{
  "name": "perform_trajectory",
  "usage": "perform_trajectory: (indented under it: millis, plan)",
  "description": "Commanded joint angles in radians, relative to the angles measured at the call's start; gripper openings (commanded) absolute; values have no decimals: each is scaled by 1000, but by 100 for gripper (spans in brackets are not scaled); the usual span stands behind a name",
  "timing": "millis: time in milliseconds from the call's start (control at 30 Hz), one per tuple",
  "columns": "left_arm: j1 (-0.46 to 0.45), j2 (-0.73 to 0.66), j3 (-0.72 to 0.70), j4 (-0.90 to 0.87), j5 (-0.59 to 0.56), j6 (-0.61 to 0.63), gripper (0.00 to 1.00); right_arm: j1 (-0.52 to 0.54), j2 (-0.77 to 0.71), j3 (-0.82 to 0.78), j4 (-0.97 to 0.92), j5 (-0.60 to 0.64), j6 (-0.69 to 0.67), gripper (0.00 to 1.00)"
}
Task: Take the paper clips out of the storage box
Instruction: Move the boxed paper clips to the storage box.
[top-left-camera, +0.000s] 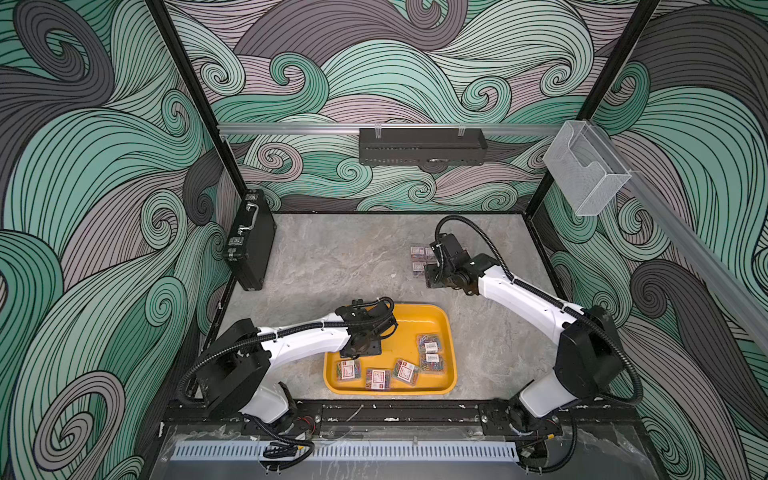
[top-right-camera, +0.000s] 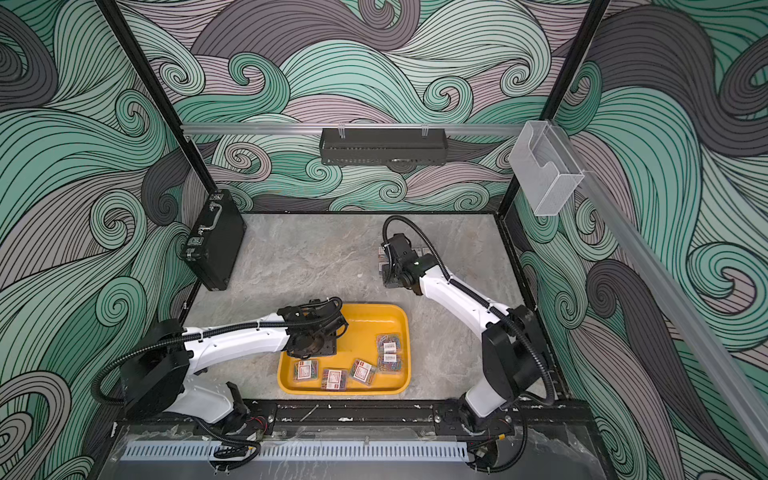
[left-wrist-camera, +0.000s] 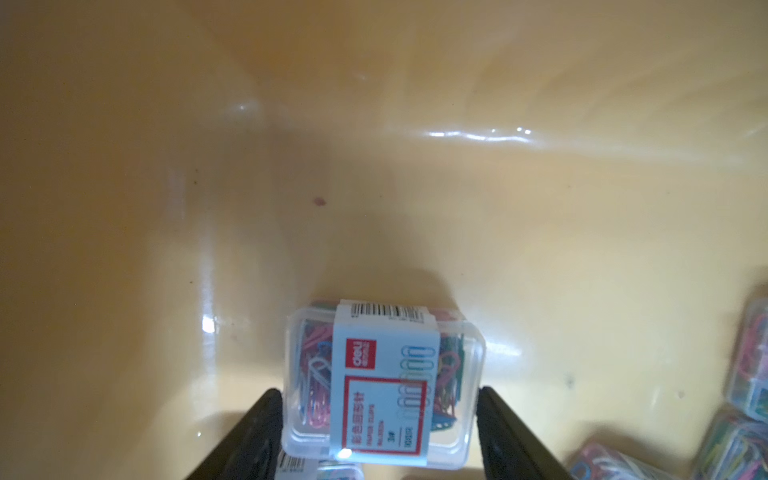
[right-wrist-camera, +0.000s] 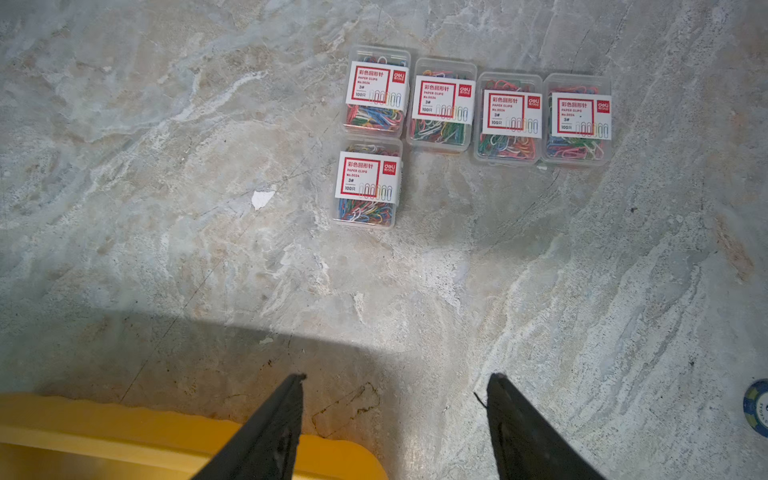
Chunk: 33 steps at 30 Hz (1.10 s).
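Observation:
The yellow storage box (top-left-camera: 415, 322) (top-right-camera: 374, 320) lies at the front middle of the table. Several clear boxes of paper clips (top-left-camera: 405, 371) lie along its near and right sides. My left gripper (left-wrist-camera: 380, 390) reaches down into its left part and is part open around one labelled paper clip box (left-wrist-camera: 386, 365). The box is next to another with a barcode (left-wrist-camera: 291, 461). My right gripper (right-wrist-camera: 397, 376) hangs open and empty over bare table, beyond the tray's corner (right-wrist-camera: 124, 436). Several paper clip boxes (right-wrist-camera: 444, 106) (top-left-camera: 417, 259) lie in rows ahead of it.
A black briefcase (top-left-camera: 249, 241) leans against the left wall. A clear acrylic holder (top-left-camera: 582, 166) hangs on the right rail and a black shelf (top-left-camera: 422, 145) on the back rail. A blue round chip (right-wrist-camera: 758, 409) lies on the table beside the right gripper.

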Motion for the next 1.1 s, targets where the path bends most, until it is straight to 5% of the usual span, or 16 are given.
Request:
perform_trajectory:
  millis: [0,700,1067]
  plan:
    - [-4,22,15,-14,12,24,70,4,-34,-9,-15,12,6,71]
    - [35,209,317,108,60,351,66,7,-95,-53,-28,19,-19,71]
    - [222,-37,291,61,37,443,66,145,-192,-145,26,-89,-159,70]
